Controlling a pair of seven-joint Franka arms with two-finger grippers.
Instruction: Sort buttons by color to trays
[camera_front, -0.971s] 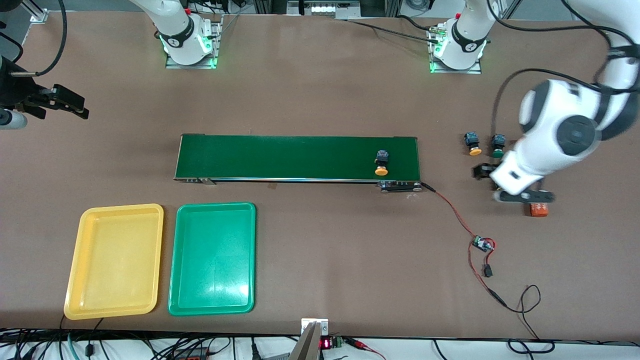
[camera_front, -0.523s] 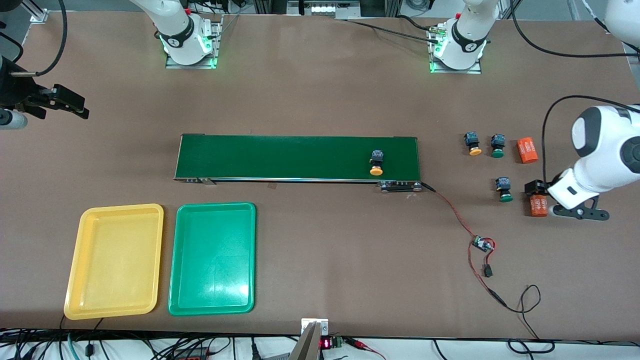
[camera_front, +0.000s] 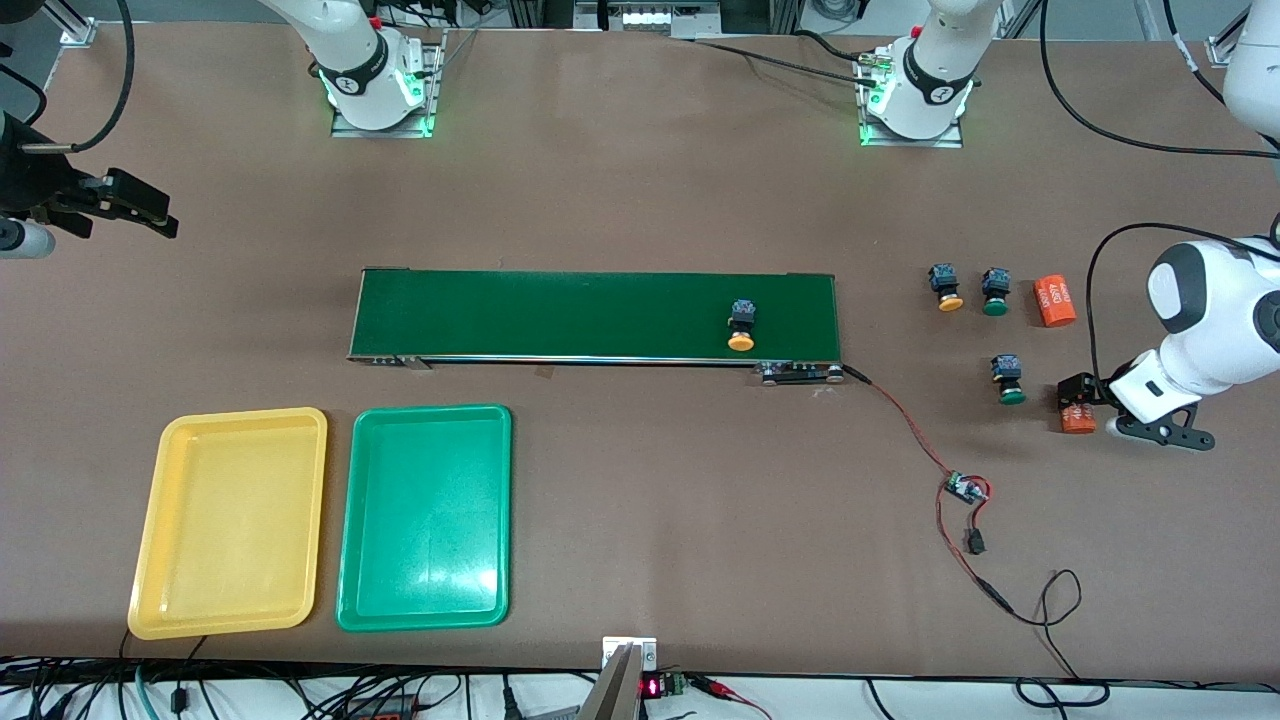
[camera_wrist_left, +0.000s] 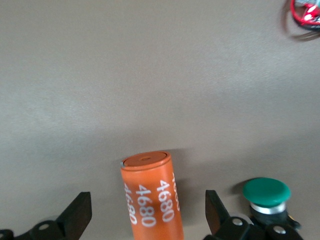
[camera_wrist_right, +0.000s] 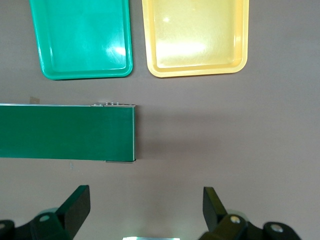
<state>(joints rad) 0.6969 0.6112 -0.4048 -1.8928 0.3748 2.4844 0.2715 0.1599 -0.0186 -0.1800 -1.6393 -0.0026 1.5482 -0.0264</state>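
1. Left pincer (camera_front: 1128, 425) hangs low at the left arm's end of the surface (camera_front: 640, 200), jaws spread wide, nothing held. An orange 4680 cylinder (camera_wrist_left: 150, 200) lies between its fingers; that is not a task item.
2. Right pincer (camera_front: 150, 213) waits wide and empty, up over the right arm's end, well apart from the conveyor belt (camera_front: 595, 315).
3. One yellow-capped button (camera_front: 741, 326) lies on the belt, toward the left arm's end of it.
4. Off the belt: a yellow-capped button (camera_front: 945, 287) and a green-capped button (camera_front: 994, 292) side by side; another green-capped button (camera_front: 1008, 379) just beside the left pincer.
5. Yellow tray (camera_front: 230, 520) and green tray (camera_front: 425, 515), both empty, lie nearer the camera than the belt.
6. Judgement: shift the left pincer off the cylinder and centre it on the nearest green-capped button's body, not the cap.
7. Risk: closing now would grab the cylinder.
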